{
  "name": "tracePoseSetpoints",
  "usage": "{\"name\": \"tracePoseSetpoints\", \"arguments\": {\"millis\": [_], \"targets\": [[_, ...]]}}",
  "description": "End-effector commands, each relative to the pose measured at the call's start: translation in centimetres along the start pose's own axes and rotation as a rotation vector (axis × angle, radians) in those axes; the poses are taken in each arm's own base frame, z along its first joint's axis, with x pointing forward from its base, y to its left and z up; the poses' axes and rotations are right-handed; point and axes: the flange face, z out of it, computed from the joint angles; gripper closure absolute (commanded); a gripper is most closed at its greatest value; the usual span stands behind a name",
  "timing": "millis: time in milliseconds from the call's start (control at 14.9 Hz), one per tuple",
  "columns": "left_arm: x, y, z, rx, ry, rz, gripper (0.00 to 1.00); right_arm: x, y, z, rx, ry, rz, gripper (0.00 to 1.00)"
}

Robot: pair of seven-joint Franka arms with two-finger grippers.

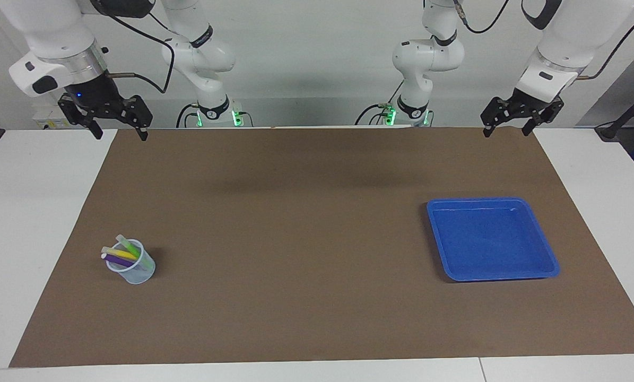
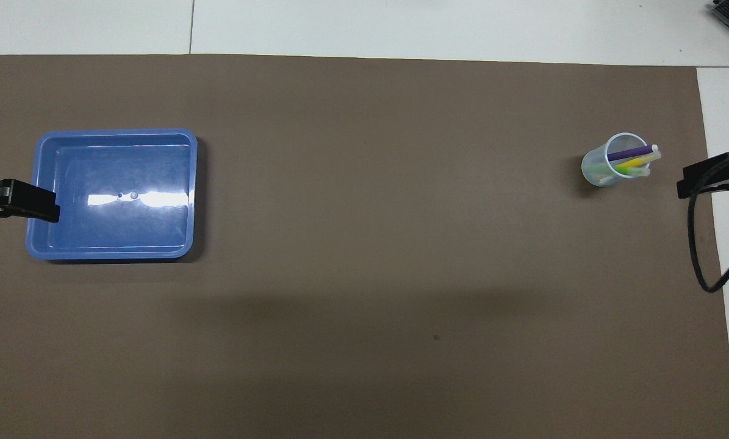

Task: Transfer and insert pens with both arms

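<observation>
Three pens (image 1: 121, 253), one purple, one yellow and one green, are seen leaning in a small clear cup (image 1: 134, 268) at the lower left of the facing view. A blue tray (image 1: 547, 257) with nothing in it is seen at the right of that view. Both rest on a brown mat (image 1: 317, 239) on the table (image 1: 30, 212).

The right end effector (image 1: 116, 126) is held up high at the upper left of the facing view. Its fingers are spread wide and nothing is held. The left end effector (image 1: 507, 125) is held up at the upper right, also spread wide, with nothing in it.

No pen has been taken out yet, it seems. The cup is on the right arm's end, so the first pen is likely best picked by that arm. It should be lowered slowly over the cup. One pen should be pinched near its pale top end. The cup could be tipped over if a pen is pulled sideways, so a straight pull along the pen's lean is best.
</observation>
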Motion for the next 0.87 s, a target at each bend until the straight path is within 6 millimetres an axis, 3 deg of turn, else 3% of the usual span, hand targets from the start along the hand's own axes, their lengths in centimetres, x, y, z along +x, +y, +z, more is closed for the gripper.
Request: {"name": "tracePoseSetpoints", "arguments": {"millis": [0,804], "targets": [[0.08,-0.12,-0.21,0.006,0.011,-0.011,0.0,-0.72,-0.02,-0.24,0.018,-0.008,0.021,0.0],[0.09,-0.12,-0.3,0.006,0.014,-0.013,0.0,-0.82,-0.6,-0.11,0.032,-0.019,0.011,0.0]]}}
